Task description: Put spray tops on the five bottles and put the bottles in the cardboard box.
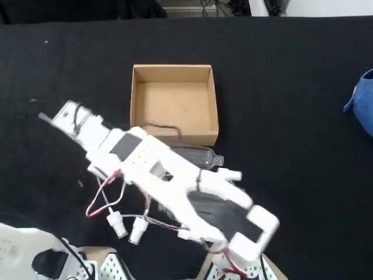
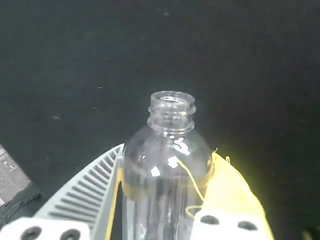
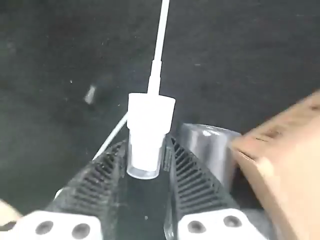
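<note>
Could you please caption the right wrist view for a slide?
Right pincer grips a white spray top near the cardboard box.

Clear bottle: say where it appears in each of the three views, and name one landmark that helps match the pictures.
High view: the clear bottle lies on its side in front of the cardboard box, partly under an arm.
Left wrist view: not seen; the one between the left gripper's fingers, open neck pointing away from the camera, is another bottle.
Right wrist view: probably the clear rounded shape beside the box.
Shared landmark: the cardboard box (high, right wrist views).
</note>
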Controlling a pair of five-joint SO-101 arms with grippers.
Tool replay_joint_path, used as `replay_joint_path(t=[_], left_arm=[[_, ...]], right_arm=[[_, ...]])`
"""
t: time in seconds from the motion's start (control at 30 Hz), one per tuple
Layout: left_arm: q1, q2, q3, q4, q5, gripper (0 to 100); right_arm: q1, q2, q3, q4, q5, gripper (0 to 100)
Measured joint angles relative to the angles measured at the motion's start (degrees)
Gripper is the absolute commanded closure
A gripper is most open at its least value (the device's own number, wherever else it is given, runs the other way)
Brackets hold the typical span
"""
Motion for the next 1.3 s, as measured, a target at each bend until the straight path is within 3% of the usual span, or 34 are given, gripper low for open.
replay_joint_path(t=[0.13, 0.3, 0.47, 0.67, 0.8, 1.0, 1.13, 1.3], left_arm=[[3.1, -4.1, 6.2, 0.0, 1.4, 97], [7.4, -16.4, 20.3, -5.8, 1.8, 97], [14.9, -32.5, 40.9, -16.2, 2.6, 97], [31.5, -47.2, 64.3, -30.7, 6.4, 97], [42.0, -49.3, 69.6, -35.2, 9.6, 97], [49.6, -47.7, 70.2, -36.7, 17.6, 97], [51.3, -45.9, 72.0, -37.7, 22.2, 97], [51.3, -45.8, 79.4, -43.7, 26.9, 97]], right_arm=[[0.4, -10.3, 5.6, 1.3, -0.2, 98.8], [5.2, -22.1, 11.9, 1.5, -0.2, 98.8], [14.5, -31.3, 12.5, 6.9, -0.2, 98.8], [32.3, -37.1, 10.8, 17.9, -0.2, 98.8], [50.0, -37.2, 10.9, 19.3, -0.2, 98.7], [70.4, -30.3, 17.6, 12.4, -0.7, 98.7], [77.5, -21.1, 18.0, 5.6, -5.8, 98.6], [81.3, -10.1, 18.0, -1.4, -16.4, 95.4]])
